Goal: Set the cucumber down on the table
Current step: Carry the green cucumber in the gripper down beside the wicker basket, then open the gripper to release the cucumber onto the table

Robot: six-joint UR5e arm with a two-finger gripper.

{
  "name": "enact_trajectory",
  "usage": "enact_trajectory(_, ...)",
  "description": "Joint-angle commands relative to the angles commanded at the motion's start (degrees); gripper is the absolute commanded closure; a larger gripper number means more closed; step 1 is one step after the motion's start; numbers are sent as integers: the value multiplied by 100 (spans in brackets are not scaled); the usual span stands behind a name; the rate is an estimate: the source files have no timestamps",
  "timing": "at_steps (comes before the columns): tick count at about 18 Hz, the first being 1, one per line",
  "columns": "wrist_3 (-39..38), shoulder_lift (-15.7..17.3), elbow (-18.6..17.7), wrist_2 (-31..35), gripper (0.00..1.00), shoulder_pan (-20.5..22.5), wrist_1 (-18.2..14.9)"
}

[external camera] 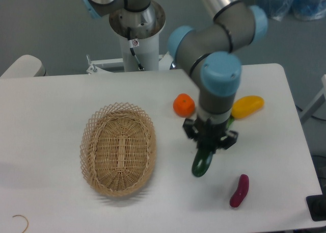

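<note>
Bok choy [230, 122] mostly behind arm
</note>
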Motion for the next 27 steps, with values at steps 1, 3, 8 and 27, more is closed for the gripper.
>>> enact_trajectory(1, -115, -105, 0, 9, 58, -97, 88)
enact_trajectory(3, -317, -272, 9, 0, 58, -255, 342)
enact_trajectory(8, -187, -765, 70, 44, 58, -450, 914)
enact_trajectory(27, 1088, -1108, 114, 544, 58, -502, 985)
